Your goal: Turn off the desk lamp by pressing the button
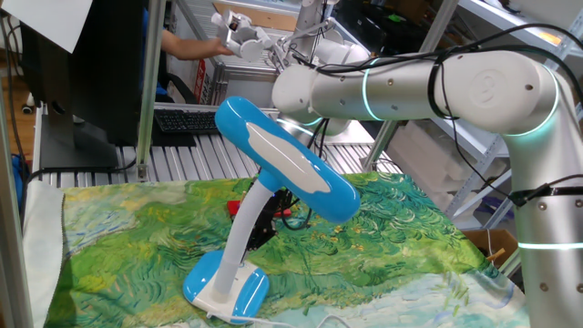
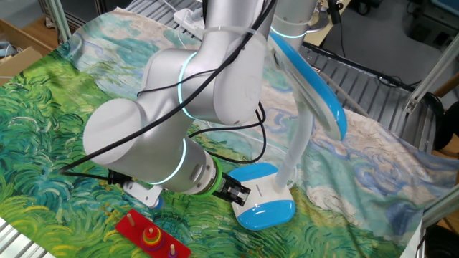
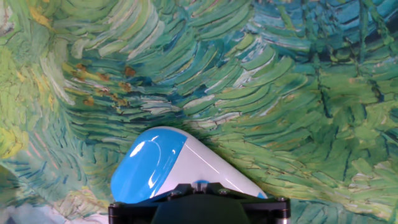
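Note:
The desk lamp stands on a green painted-pattern cloth [image 1: 383,237]. In one fixed view its sky-blue head [image 1: 284,170] with a white stripe tilts over the curved white neck [image 1: 242,228] and the blue-and-white base [image 1: 225,288]. In the other fixed view the gripper [image 2: 239,191] is low at the base [image 2: 264,204], at its left end and touching or nearly touching it. In the hand view the base [image 3: 163,163] fills the lower middle, right against the black gripper body [image 3: 199,208]. The fingertips do not show apart, so their state is hidden. The button is not clearly visible.
A red peg toy with rings [image 2: 148,234] lies on the cloth near the arm's wrist. A keyboard [image 1: 186,120] and a person's arm [image 1: 193,44] are behind the table. A cardboard box [image 2: 20,61] sits off one corner. The arm [image 1: 428,87] spans above the lamp.

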`<state>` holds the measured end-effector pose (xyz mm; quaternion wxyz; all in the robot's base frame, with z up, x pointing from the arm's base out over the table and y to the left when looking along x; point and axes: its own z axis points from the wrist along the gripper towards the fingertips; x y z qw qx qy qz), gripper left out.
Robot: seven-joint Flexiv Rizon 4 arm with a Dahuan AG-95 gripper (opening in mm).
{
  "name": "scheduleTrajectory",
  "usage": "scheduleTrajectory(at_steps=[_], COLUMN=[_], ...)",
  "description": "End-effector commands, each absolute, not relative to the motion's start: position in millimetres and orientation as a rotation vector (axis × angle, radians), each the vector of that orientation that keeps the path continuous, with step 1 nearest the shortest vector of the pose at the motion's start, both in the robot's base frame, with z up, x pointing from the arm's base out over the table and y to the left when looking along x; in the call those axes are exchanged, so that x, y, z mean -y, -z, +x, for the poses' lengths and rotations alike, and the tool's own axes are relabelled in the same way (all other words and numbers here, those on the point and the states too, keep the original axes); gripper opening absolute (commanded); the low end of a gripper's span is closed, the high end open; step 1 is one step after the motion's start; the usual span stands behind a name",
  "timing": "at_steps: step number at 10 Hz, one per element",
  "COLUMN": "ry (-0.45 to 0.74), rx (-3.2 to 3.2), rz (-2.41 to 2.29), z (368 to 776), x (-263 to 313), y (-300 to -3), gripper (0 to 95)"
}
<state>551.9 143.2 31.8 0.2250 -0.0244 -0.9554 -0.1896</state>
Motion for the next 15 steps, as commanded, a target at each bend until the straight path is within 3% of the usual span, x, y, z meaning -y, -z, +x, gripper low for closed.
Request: scheduleTrajectory(at_steps=[1, 7, 15], ry=[0.523, 0.524, 0.523], rx=[2.642, 2.618, 2.622], rz=[-0.068, -0.054, -0.074], z=[543.5, 566.3, 556.1], x=[-148.2, -137.2, -141.5], y=[-16.7, -57.4, -45.4], gripper=[0.0, 0.0, 0.0])
